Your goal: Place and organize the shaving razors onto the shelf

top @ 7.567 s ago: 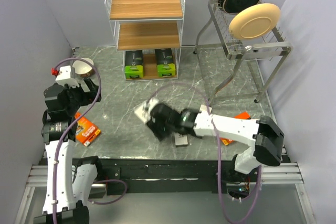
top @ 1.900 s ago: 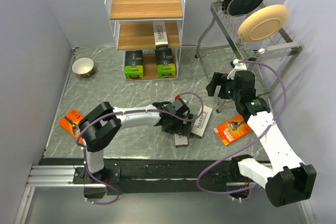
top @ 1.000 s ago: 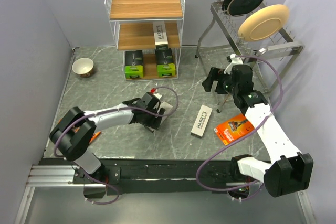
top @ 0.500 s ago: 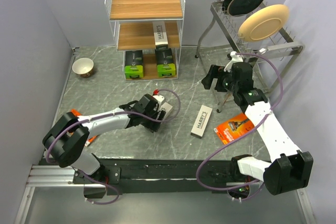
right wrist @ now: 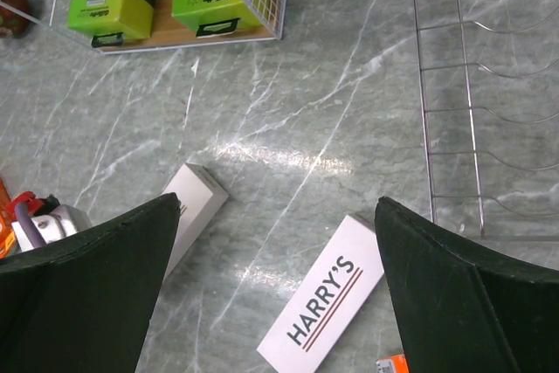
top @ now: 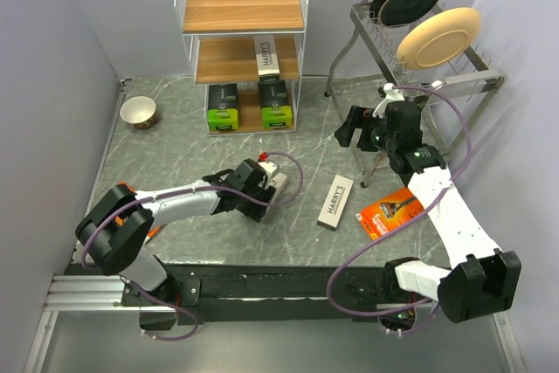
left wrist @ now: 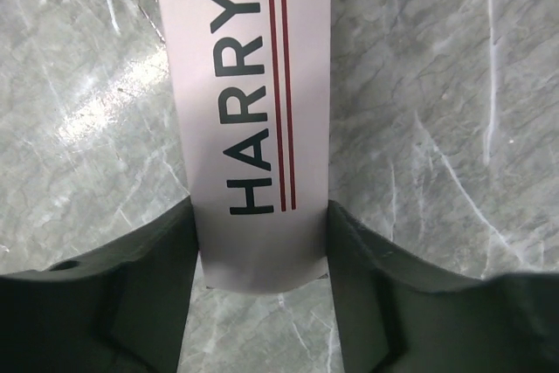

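I am watching the left gripper straddling one end of a long white "HARRY'S" carton. The carton is lying flat on the grey marble tabletop, in front of the right half of the white wire shelf with brown wooden tiers and well apart from it. Both fingers are sitting flush against the carton's long sides, but I cannot tell whether they are actually squeezing it.

The right gripper is hanging with its jaws spread wide and nothing between them. It is out past the shelf's front right corner, beside the grey metal dish rack.

A second white "HARRY'S" carton is lying on the marble, further right of the shelf than the first. A flat orange razor pack is lying just beyond it.

On the shelf, a third white carton is resting on the middle tier. Two black boxes with lime-green ends are standing side by side on the bottom tier. A small white bowl is sitting on the marble to the shelf's left.
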Controlling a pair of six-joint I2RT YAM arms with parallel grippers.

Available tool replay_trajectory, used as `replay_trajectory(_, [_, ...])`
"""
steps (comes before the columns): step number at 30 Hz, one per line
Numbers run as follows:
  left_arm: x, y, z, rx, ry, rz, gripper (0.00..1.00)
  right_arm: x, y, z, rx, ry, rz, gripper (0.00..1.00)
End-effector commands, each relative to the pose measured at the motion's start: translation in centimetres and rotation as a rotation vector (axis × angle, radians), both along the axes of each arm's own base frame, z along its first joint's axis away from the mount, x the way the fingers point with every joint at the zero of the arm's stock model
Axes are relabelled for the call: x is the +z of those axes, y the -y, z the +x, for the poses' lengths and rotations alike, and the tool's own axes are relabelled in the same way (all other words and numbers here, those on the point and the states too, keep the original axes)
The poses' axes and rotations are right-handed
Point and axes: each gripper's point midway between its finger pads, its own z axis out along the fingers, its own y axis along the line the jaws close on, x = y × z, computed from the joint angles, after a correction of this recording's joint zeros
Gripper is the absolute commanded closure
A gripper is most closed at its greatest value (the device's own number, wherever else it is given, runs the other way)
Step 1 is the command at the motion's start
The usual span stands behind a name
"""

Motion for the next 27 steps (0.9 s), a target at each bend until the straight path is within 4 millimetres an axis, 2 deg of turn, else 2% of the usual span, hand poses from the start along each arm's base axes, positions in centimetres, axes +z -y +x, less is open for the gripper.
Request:
replay_trajectory(1, [1.4, 0.9, 0.4, -0.022, 0.017, -0.021, 0.49, 3.6, 1.4, 0.7, -0.071, 0.094, 0.022, 0.0])
replay_trajectory(4, [3.5, 0.7, 0.7, -0.029, 0.066, -0.037, 0.52, 4.3, 1.7, 0.8, -0.078, 0.107, 0.012, 0.0])
replay_trajectory(8, [8.3, -0.2, 1.8, -0.029, 0.138, -0.05, 0.53, 5.8, 1.8, 1.8, -0.074, 0.135, -0.015, 0.0])
replay_trajectory(9, [10.5, -0.2, 2.4, -0.027, 0.177, -0.076, 0.53, 6.0, 1.9, 2.0, -0.073, 0.139, -0.023, 0.0])
replay_trajectory(10, [11.3, -0.5, 2.5, -0.035, 0.193, -0.065, 0.53, 6.0, 2.0, 2.3, -0.075, 0.143, -0.032, 0.0])
replay_trajectory(11, [13.3, -0.6, 3.3, -0.02, 0.231, -0.083, 0.52, 5.9, 2.1, 2.6, -0.077, 0.144, -0.047, 0.0])
replay_trajectory(13, [15.6, -0.9, 3.6, -0.023, 0.271, -0.102, 0.52, 5.7, 2.4, 3.0, -0.084, 0.152, -0.07, 0.0])
replay_trajectory(15, [18.9, -1.0, 4.5, 0.0, 0.342, -0.147, 0.52, 5.1, 2.5, 3.1, -0.076, 0.143, -0.09, 0.0])
replay_trajectory(17, [21.0, -1.7, 5.8, 0.05, 0.389, -0.181, 0.52, 4.5, 2.5, 3.0, -0.068, 0.136, -0.095, 0.0])
replay_trajectory(18, [21.4, -2.0, 6.4, 0.072, 0.396, -0.195, 0.51, 4.3, 2.4, 3.0, -0.069, 0.131, -0.091, 0.0])
replay_trajectory(21, [22.6, -4.1, 9.5, 0.176, 0.433, -0.207, 0.51, 4.0, 1.0, 2.5, 0.005, 0.136, -0.053, 0.0])
replay_trajectory(22, [22.8, -5.5, 10.9, 0.231, 0.439, -0.207, 0.51, 3.9, 0.3, 2.3, 0.043, 0.142, -0.043, 0.0])
replay_trajectory(25, [24.6, -6.2, 14.0, 0.28, 0.476, -0.223, 0.51, 3.4, -1.7, 1.6, 0.186, 0.18, -0.08, 0.0])
replay_trajectory(26, [25.2, -6.0, 15.2, 0.289, 0.49, -0.226, 0.51, 3.0, -3.9, 0.8, 0.3, 0.183, -0.081, 0.0])
replay_trajectory(27, [25.7, -5.9, 16.0, 0.294, 0.505, -0.233, 0.51, 2.6, -5.1, 0.2, 0.384, 0.19, -0.086, 0.0])
